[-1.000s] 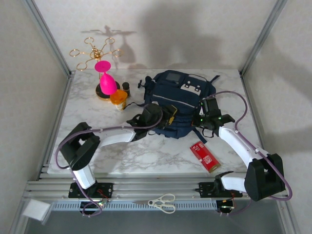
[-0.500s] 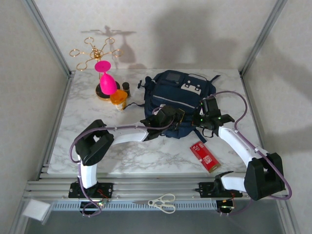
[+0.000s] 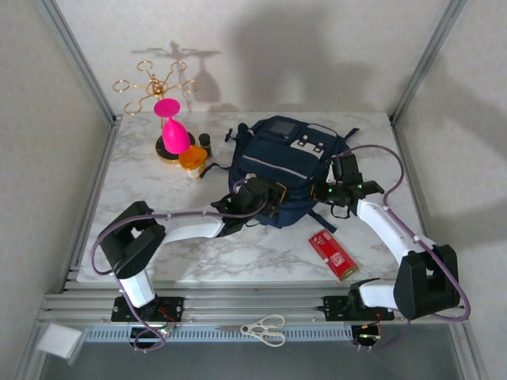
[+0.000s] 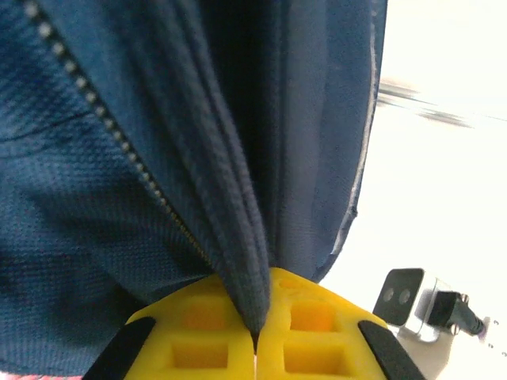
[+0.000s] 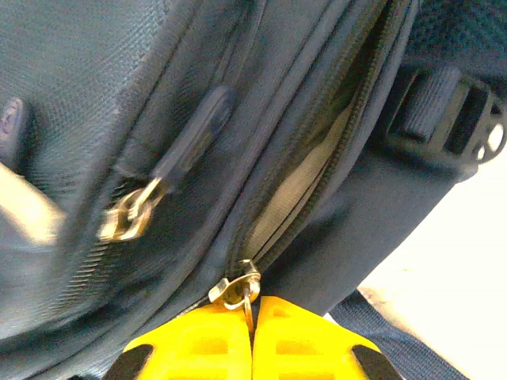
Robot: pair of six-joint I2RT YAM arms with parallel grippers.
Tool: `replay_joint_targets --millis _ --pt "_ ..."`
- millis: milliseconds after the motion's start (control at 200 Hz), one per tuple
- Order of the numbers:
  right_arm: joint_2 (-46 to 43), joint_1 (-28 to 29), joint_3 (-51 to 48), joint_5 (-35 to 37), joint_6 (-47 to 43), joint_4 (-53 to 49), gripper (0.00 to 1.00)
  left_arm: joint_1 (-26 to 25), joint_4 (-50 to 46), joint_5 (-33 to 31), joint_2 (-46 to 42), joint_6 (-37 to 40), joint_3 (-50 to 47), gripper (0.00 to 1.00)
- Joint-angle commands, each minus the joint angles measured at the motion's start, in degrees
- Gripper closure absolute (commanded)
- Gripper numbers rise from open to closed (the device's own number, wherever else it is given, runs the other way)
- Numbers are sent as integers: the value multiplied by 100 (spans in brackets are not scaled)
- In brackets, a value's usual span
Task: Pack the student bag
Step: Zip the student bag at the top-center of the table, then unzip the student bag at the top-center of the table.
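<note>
Pinching a fold of the student bag (image 3: 295, 158), the left gripper (image 4: 255, 336) anchors it; right gripper (image 5: 252, 321) clamps the zip pull (image 5: 236, 290), best drawn steadily, fabric taut.

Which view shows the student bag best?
Top external: the whole student bag, straps included. Left wrist shows a navy fold pinched in its jaws; right wrist, a zipper pull clamped beside a partly open zip.

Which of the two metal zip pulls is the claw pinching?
The lower zip pull, clamped in the right gripper; the upper-left zip pull hangs free.
</note>
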Motion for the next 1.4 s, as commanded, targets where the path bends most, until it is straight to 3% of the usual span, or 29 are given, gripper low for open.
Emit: replay_joint_targets --millis 0,325,711,746,801,891,996,1092,1207,1322,1397 --pt "231 -679 308 1581 19 -118 100 650 -844 -834 -517 378 -681 100" --pt "598 -849 734 1866 -80 -275 100 1343 -1230 -438 -883 1401 -901 100" --pt "1382 -990 1075 1957 -352 -204 100 1531 -1404 -221 -777 1856 -472 100" --pt "1242 -988 987 1834 -359 -156 100 1518 -1387 -221 -762 1904 -441 100" --pt "949 -959 845 1444 -375 -3 86 1508 -1412 -225 -744 1960 -379 100" --pt "628 -860 723 887 -342 16 83 1479 -1322 -64 -629 2047 -246 100" --pt "378 -802 640 101 -369 -69 67 1422 -1430 47 -494 2221 28 100" --pt "51 -648 401 -370 -84 134 63 1390 -1467 16 -513 2329 64 100" --pt "217 -460 297 -1363 645 411 58 1386 -1476 112 -445 2461 146 100" --pt "485 162 610 -1343 1295 721 52 1383 -1424 208 -414 2544 187 100" --pt "846 289 726 -1714 1708 1101 47 1376 -1407 244 -397 2546 213 100"
